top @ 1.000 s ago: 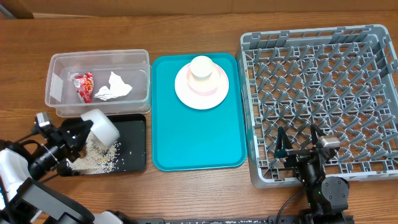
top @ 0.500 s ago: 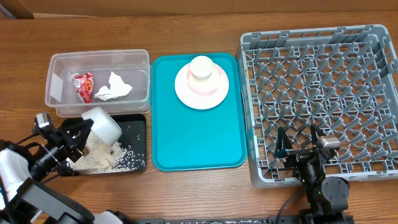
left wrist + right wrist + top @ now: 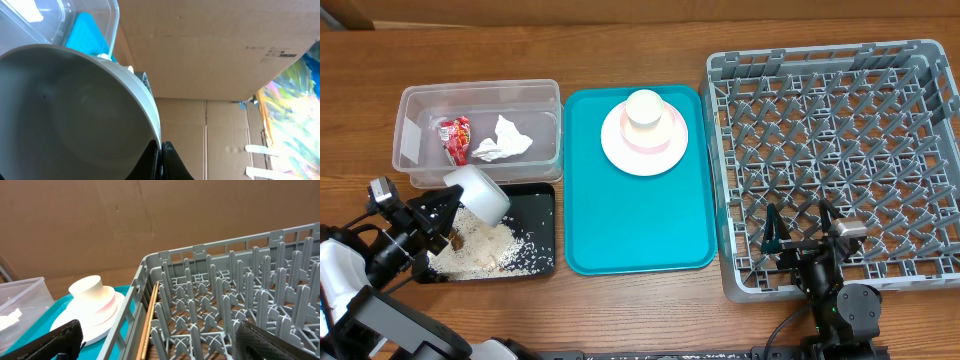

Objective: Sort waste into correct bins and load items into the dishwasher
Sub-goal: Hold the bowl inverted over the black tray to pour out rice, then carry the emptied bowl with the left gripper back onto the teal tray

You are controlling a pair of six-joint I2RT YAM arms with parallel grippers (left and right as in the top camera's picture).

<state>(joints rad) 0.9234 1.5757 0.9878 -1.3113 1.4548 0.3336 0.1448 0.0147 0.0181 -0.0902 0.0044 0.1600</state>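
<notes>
My left gripper (image 3: 448, 208) is shut on the rim of the grey-white bowl (image 3: 477, 192), which is tipped over the black tray (image 3: 538, 205). Loose white rice (image 3: 485, 250) lies piled in that tray. The left wrist view is filled by the bowl (image 3: 75, 110), with the jaws pinched on its edge. The clear tub (image 3: 480, 97) holds the red wrapper (image 3: 455, 138) and the crumpled napkin (image 3: 501, 140). On the teal tray (image 3: 638, 220) sits the white plate (image 3: 643, 148) with a pale cup (image 3: 644, 108) stacked on it. My right gripper (image 3: 803, 232) hangs open over the grey dish rack's (image 3: 835, 130) front edge.
The rack (image 3: 225, 305) fills the right side of the table, its upright pegs close under the right gripper (image 3: 165, 345). The plate (image 3: 85, 322) and cup (image 3: 86, 287) lie to its left. Bare wooden table (image 3: 640, 310) runs along the front.
The left gripper has drawn the tipped bowl slightly left and back. More rice now lies heaped in the black tray. The right arm has not moved.
</notes>
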